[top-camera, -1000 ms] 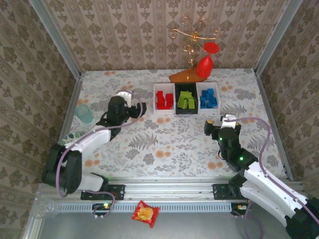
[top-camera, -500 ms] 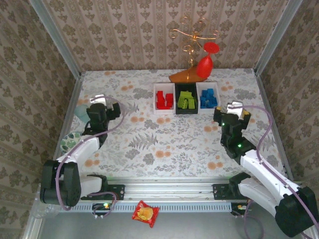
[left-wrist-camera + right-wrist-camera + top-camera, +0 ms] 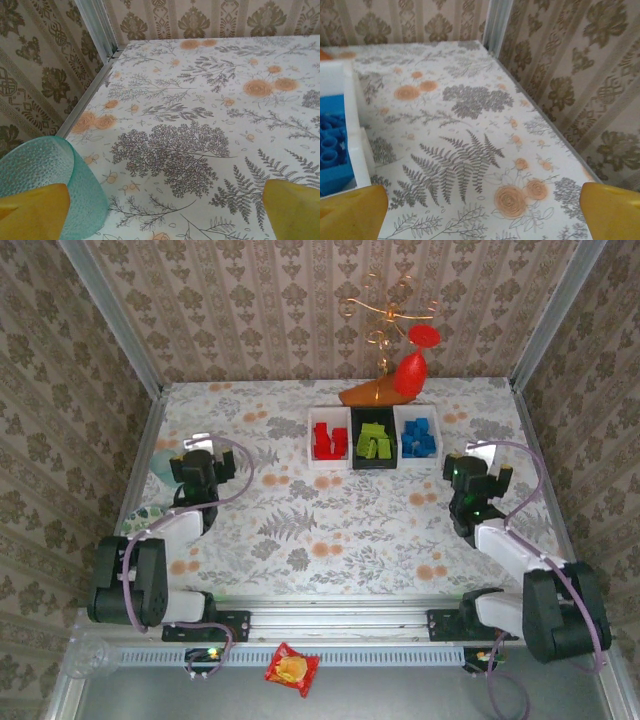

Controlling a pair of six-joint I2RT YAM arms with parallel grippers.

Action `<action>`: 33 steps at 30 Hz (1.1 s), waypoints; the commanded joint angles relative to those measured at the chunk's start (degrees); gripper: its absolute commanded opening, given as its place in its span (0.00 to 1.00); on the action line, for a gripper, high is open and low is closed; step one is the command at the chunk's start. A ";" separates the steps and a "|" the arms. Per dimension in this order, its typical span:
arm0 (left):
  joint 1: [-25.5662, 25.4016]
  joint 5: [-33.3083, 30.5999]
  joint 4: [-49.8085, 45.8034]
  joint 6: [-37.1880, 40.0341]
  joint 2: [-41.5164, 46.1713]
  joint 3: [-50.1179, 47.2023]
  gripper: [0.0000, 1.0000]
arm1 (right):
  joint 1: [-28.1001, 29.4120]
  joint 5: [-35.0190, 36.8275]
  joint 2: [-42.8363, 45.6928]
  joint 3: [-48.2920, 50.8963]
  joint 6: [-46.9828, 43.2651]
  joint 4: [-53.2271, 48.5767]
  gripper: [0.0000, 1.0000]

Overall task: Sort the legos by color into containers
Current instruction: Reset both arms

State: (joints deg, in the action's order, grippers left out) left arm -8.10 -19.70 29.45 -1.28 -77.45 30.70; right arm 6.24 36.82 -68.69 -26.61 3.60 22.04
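Both claws spread wide with nothing in them; the legos lie sorted by the table's far edge.

We see the three containers touching in a row at the middle of the far edge: the red legos in the left white container, the green legos in the black container, the blue legos in the right white container. Our left claw hovers near the left edge, well apart from the row, a teal cup just beside it. Our right claw hangs near the right edge, the blue legos' container near its left finger.
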 commanded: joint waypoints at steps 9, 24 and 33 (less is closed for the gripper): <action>2.28 8.31 10.17 7.08 -2.87 -4.92 1.00 | -1.40 -9.84 -6.27 1.63 -1.57 11.20 1.00; 5.19 16.02 28.52 6.76 -12.08 -10.57 1.00 | -3.43 -19.91 -6.74 4.29 -1.71 16.98 1.00; 4.76 14.89 26.37 6.88 -11.85 -9.75 1.00 | -3.49 -25.26 -11.95 8.24 -0.96 30.45 1.00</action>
State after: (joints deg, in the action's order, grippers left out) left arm -3.29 -5.08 53.41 4.99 -89.21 20.64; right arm 2.98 13.72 -77.52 -18.61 2.09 45.01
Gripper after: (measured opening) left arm 0.999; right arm 0.999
